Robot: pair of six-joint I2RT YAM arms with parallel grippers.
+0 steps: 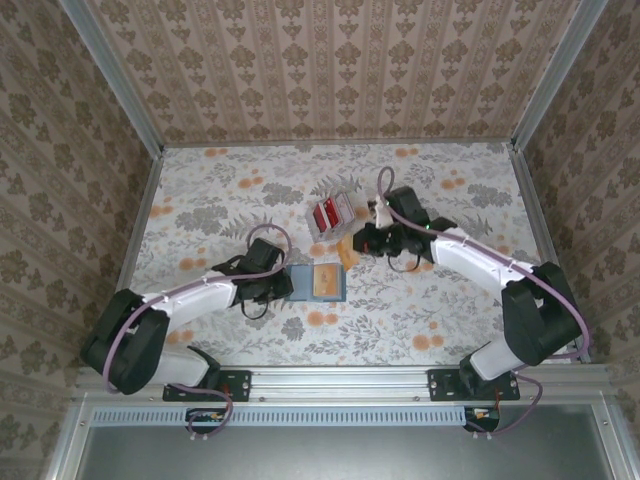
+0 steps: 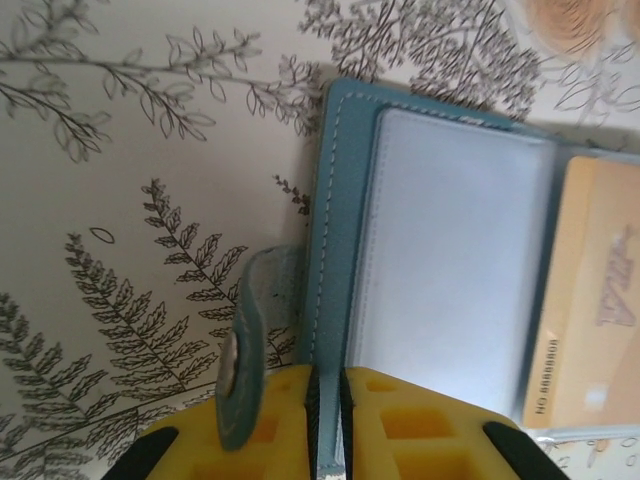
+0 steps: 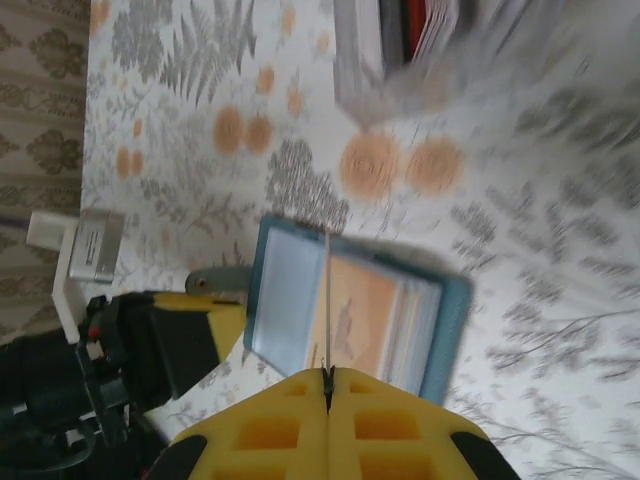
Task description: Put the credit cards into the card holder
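The card holder (image 1: 316,282) lies open and flat on the table (image 1: 450,300), about midway between the left and right edges and closer to the near edge than the far one. Its teal cover faces down and its inner faces point up. In the left wrist view, the left half carries a clear pocket (image 2: 450,260) and the right half shows a tan card (image 2: 595,300) with printed digits along 1 edge. A teal strap (image 2: 243,350) with a metal snap curls up from the holder's left edge.

The left gripper (image 1: 288,283) comes in from the left. Its yellow fingers (image 2: 400,420) are pinched together on that left edge of the card holder, just beside the strap, pressing the teal rim between them.

The right gripper (image 1: 354,246) hangs just beyond the holder's far right corner. Its jaws are closed on a thin card (image 1: 347,256), which looks tan-orange from above. In the right wrist view this thin card (image 3: 328,290) stands on edge as a fine line rising from between the 2 yellow fingers (image 3: 400,430). The open card holder (image 3: 440,330) lies behind it, and the line falls roughly where the clear pocket meets the tan side. Whether the card touches the holder I cannot tell.

Farther back, near the middle of the table, sits a small stack of red cards (image 1: 328,214) with white markings, apart from the holder. It is blurred in the right wrist view.
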